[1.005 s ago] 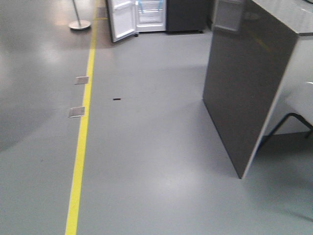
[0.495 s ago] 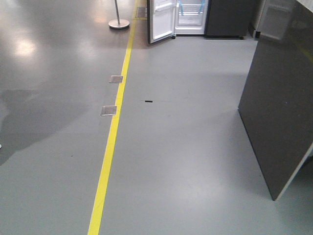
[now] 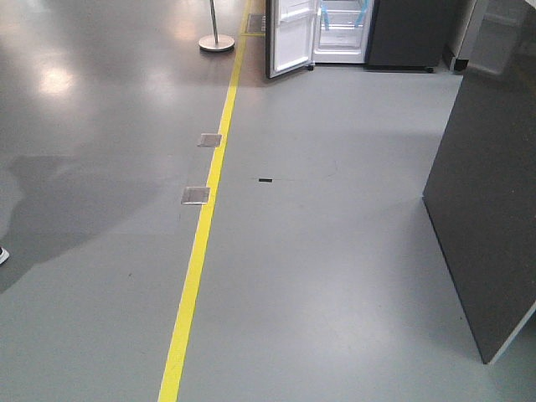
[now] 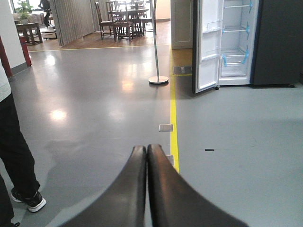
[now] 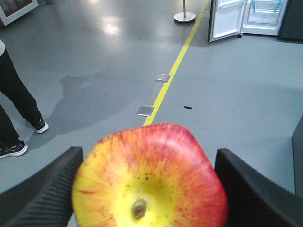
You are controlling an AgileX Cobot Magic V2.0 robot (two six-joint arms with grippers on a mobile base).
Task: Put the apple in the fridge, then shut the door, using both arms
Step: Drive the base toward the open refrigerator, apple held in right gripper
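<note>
The red and yellow apple (image 5: 151, 179) fills the bottom of the right wrist view, clamped between my right gripper's (image 5: 149, 189) two black fingers. My left gripper (image 4: 147, 151) is shut and empty, its fingers pressed together, pointing over the grey floor. The fridge (image 3: 343, 29) stands far ahead at the top of the front view, white inside with blue tape strips. Its door (image 3: 289, 38) hangs open to the left. The fridge (image 4: 234, 42) and door (image 4: 207, 47) also show in the left wrist view, and the fridge (image 5: 265, 14) in the right wrist view. Neither gripper shows in the front view.
A yellow floor line (image 3: 205, 226) runs toward the fridge, with two metal floor plates (image 3: 196, 195) beside it. A dark counter panel (image 3: 490, 209) stands at the right. A pole stand (image 3: 216, 40) is left of the door. A person's legs (image 5: 14, 109) are at the left.
The front view has swung and advanced: the fridge and yellow line shifted right in the frame, and the dark counter panel moved toward the right edge.
</note>
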